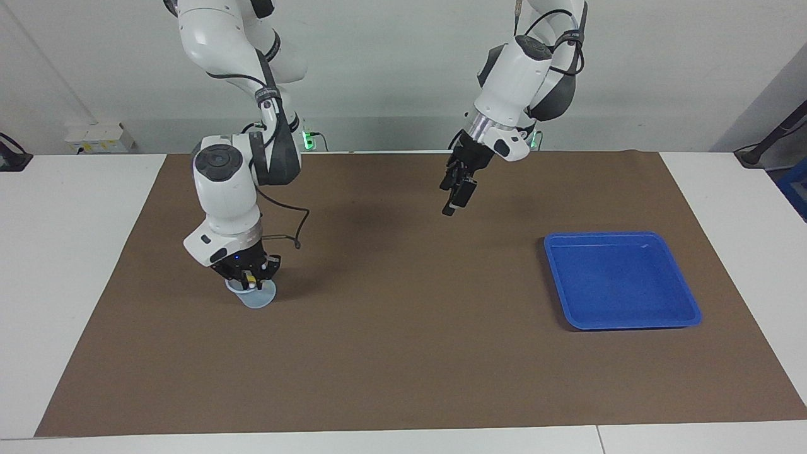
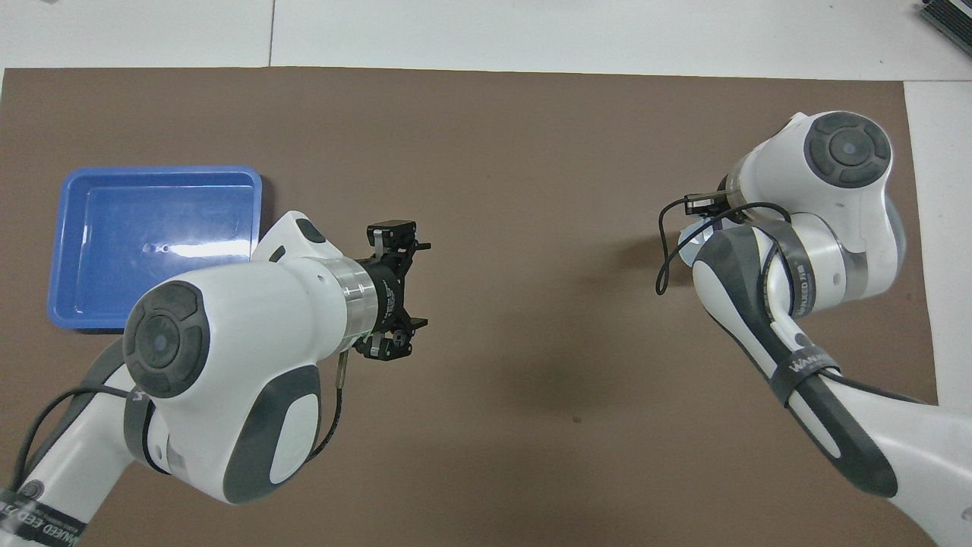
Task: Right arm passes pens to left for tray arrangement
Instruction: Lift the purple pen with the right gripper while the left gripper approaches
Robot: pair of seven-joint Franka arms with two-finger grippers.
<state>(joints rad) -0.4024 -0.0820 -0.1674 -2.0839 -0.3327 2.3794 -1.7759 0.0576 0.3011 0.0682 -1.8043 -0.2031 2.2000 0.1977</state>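
My right gripper [image 1: 253, 277] reaches down into a small translucent bluish cup [image 1: 260, 296] at the right arm's end of the mat. It is closing on a yellow pen [image 1: 253, 275] with a pale tip that stands in the cup. In the overhead view the right arm's wrist covers this gripper, and only an edge of the cup [image 2: 687, 245] shows. My left gripper [image 1: 455, 195] waits open and empty in the air over the middle of the mat, seen from above as the left gripper [image 2: 395, 289]. The blue tray [image 1: 621, 284] lies empty at the left arm's end; the tray [image 2: 152, 243] also shows from above.
A brown mat [image 1: 403, 353] covers most of the white table. A black cable [image 1: 296, 230] loops off the right wrist above the mat. Bare mat lies between the cup and the tray.
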